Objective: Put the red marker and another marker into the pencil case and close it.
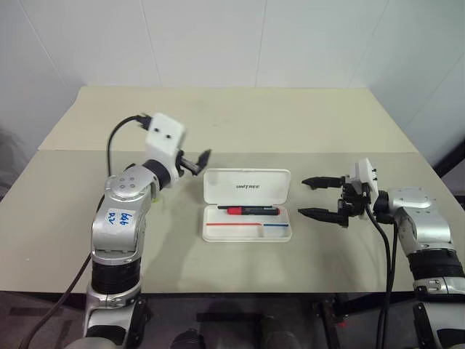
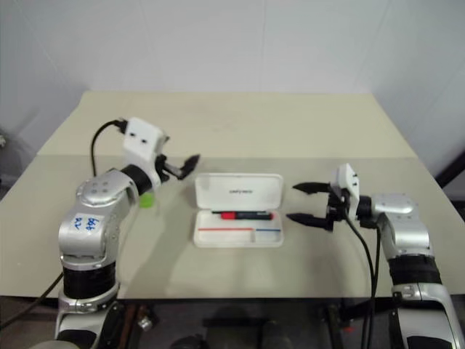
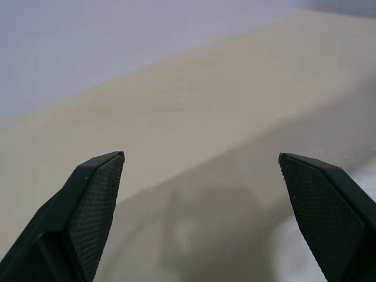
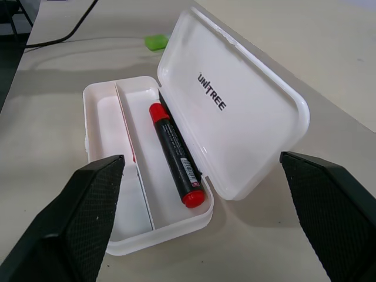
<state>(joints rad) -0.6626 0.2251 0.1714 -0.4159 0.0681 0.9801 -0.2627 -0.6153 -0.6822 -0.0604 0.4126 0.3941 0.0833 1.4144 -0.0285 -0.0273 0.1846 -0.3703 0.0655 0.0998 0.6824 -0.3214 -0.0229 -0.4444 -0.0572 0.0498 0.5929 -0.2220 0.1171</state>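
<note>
progress sits near the halfway mark, judging by how things lie. starting at nine o'clock, the left gripper is raised off the table, its jaws spread and holding nothing. just beneath that arm, at about nine o'clock of the case, the green highlighter lies on the table outside the case, mostly hidden by the forearm. at the centre, the pencil case stands open with its lid tipped back toward twelve o'clock; the red marker already lies in the rear compartment. at three o'clock, the right gripper hangs beside the case, jaws wide and empty. left to do: highlighter in, lid shut.
</note>
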